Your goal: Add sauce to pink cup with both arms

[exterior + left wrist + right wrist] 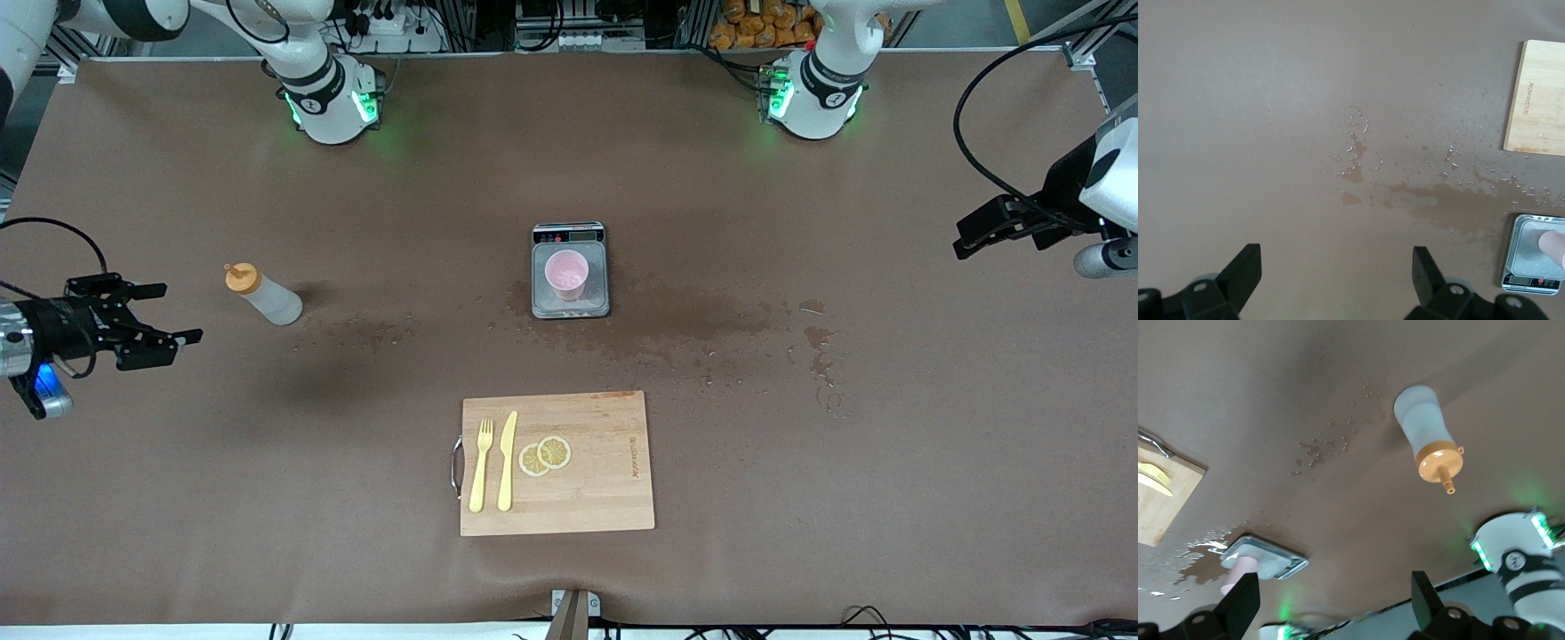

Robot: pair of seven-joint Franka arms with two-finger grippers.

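The sauce bottle (264,295), whitish with an orange nozzle cap, stands on the brown table toward the right arm's end; it also shows in the right wrist view (1426,430). The pink cup (566,274) stands on a small scale (594,302) at mid table, and shows at the edge of the left wrist view (1553,247) and partly in the right wrist view (1238,573). My right gripper (182,313) (1335,587) is open and empty, a short way from the bottle. My left gripper (965,238) (1337,257) is open and empty over the left arm's end of the table.
A wooden cutting board (605,498) with a yellow fork (481,462), a yellow knife (507,458) and two lemon slices (545,455) lies nearer the front camera than the scale. Wet patches (702,324) (1451,200) spread from the scale toward the left arm's end.
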